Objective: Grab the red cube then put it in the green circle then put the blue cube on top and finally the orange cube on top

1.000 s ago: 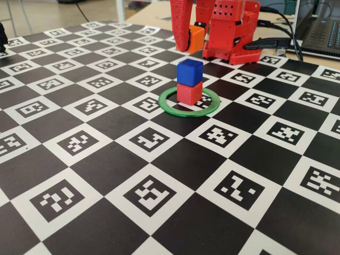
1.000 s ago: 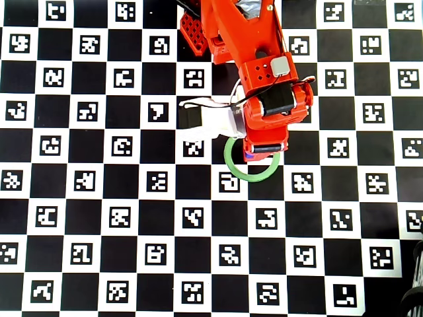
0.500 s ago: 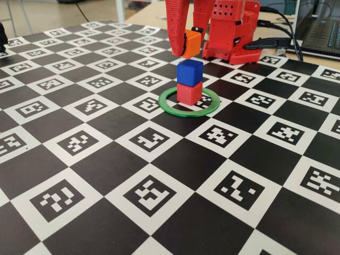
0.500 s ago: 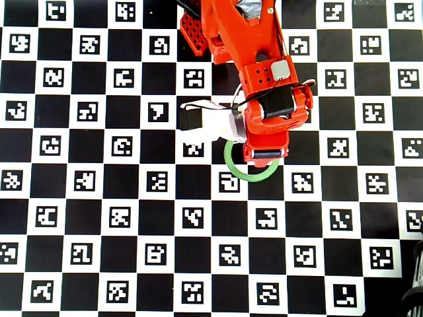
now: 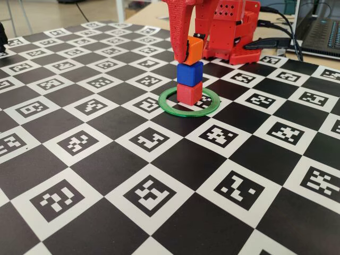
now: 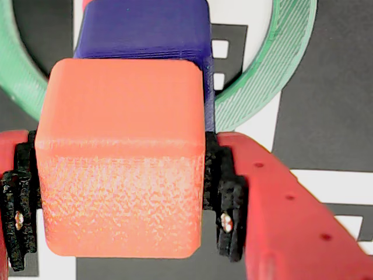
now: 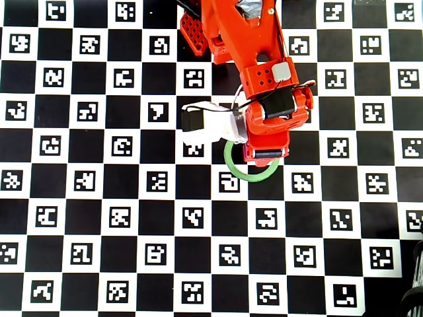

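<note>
- Gripper [image 5: 187, 50] in the fixed view was closed on the orange cube [image 5: 194, 49], holding it just above the blue cube [image 5: 189, 73]; whether the two cubes touched could not be told.
- Below, the blue cube sat on the red cube [image 5: 189, 93], which stood inside the green circle [image 5: 171, 105] on the checkered marker surface [image 5: 159, 175].
- Seen from the wrist view, the gripper [image 6: 119, 192] clamped the orange cube [image 6: 119, 157] between black pads [image 6: 228, 204] on both sides, with the blue cube [image 6: 145, 29] right behind it and arcs of the green circle [image 6: 274, 64] at either side.
- From the overhead view, the red arm [image 7: 264, 99] covered the stack, and only the lower arc of the green circle [image 7: 248, 176] showed past it.
</note>
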